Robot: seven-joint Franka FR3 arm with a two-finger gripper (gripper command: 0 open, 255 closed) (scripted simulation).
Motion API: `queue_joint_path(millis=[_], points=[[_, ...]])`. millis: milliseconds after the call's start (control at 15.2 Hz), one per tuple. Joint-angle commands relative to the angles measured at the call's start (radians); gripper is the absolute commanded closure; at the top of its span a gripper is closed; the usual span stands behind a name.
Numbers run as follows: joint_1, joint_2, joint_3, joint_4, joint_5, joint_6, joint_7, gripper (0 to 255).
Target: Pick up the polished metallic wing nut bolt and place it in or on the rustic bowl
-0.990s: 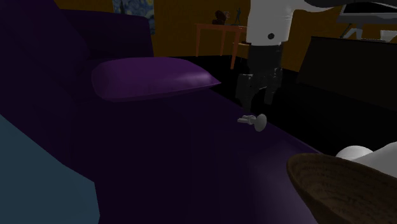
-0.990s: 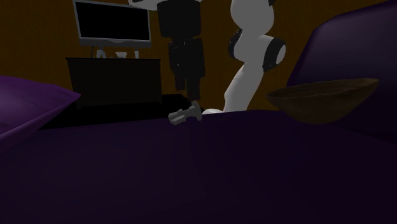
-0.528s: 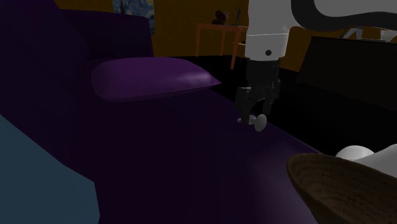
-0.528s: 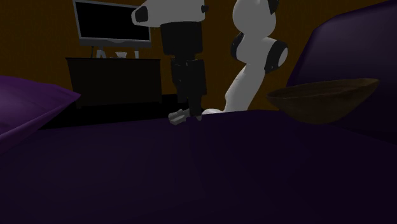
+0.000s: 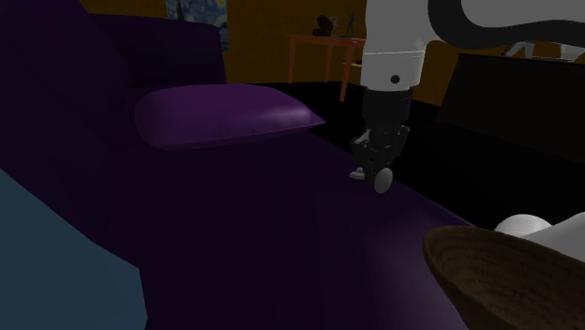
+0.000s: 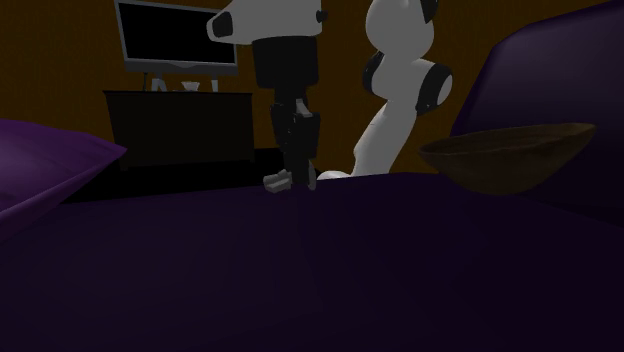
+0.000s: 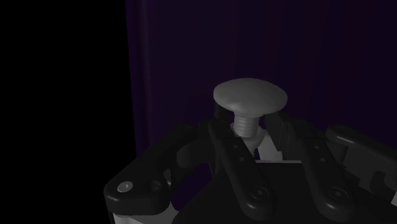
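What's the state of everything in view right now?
gripper: shut on the wing nut bolt's shaft.
wing nut bolt: grey, clasped, low at the purple seat, apparently not lifted yet.
bowl: brown, upright on the seat, bolt not in it.
cushion: purple, lying flat.
monitor: screen black.

It's dim all round in here. The purple cushion [image 5: 225, 114] carries a soft sheen toward its three o'clock end; the wing nut bolt [image 7: 249, 97] shows pale grey against the deep-shadowed sofa [image 7: 318, 51].
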Motion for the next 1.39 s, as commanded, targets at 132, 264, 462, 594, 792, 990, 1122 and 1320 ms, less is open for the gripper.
queue_joint_path(millis=[132, 264, 462, 594, 792, 990, 1122, 1320], points=[[0.000, 0.000, 0.000, 0.000, 0.000, 0.000, 0.000, 255], [0.000, 0.000, 0.000, 0.000, 0.000, 0.000, 0.000, 255], [0.000, 0.000, 0.000, 0.000, 0.000, 0.000, 0.000, 255], [-0.003, 0.011, -0.003, 0.035, -0.004, -0.024, 0.003, 255], [-0.008, 0.029, -0.006, 0.089, -0.011, -0.061, 0.008, 255], [-0.013, 0.049, -0.008, 0.145, -0.017, -0.098, 0.014, 255], [-0.016, 0.064, -0.009, 0.184, -0.021, -0.123, 0.019, 255], [-0.021, 0.087, -0.009, 0.245, -0.027, -0.160, 0.026, 255]])
